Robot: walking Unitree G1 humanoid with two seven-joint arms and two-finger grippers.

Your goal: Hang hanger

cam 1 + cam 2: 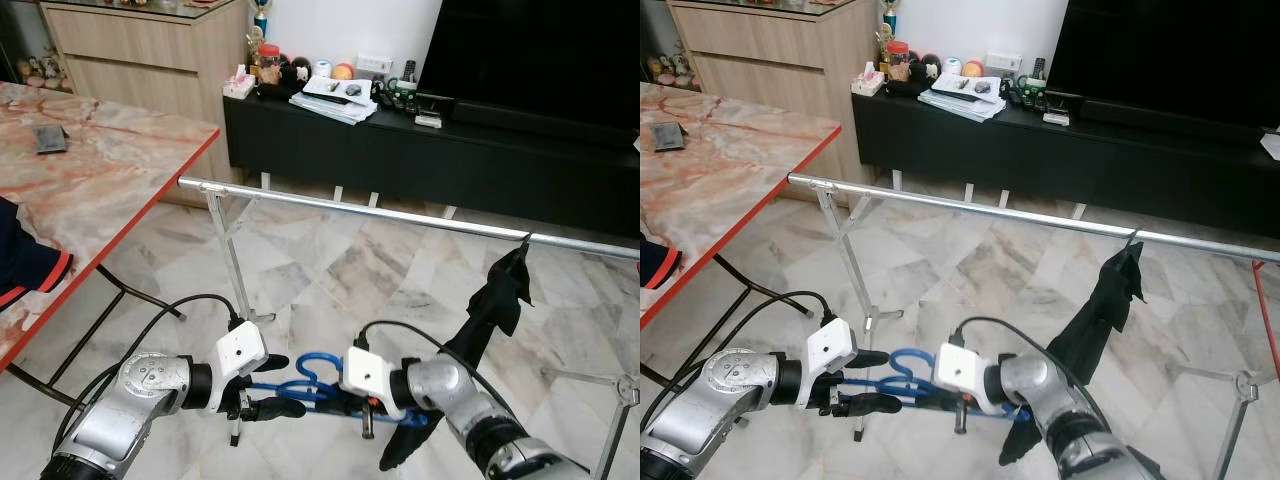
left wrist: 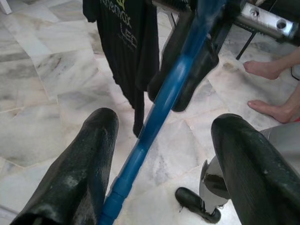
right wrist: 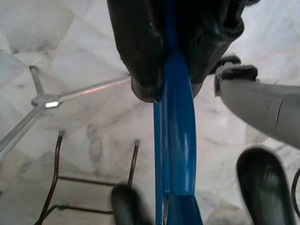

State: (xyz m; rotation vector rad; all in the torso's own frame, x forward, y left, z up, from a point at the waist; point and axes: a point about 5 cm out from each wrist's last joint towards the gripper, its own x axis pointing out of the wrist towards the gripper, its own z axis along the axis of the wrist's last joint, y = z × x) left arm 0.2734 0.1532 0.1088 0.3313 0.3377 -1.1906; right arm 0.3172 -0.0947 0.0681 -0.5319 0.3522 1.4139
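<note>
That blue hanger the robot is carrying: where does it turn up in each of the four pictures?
Left eye view: blue hanger, low centre, between both grippers.
Right eye view: low centre.
Left wrist view: diagonal bar between black fingers.
Right wrist view: central, upright.
Shared landmark: black T-shirt on the rail.

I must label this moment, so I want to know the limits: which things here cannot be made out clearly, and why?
- Blue hanger: its far side hides behind the right end effector and arm in the eye views.
- Rail: its right end is cut off by the picture edge.
- Small items on the black TV console: too small to identify.
- Black garment: its lower part is hidden by the right arm.
- Left end effector: open around the hanger.
</note>
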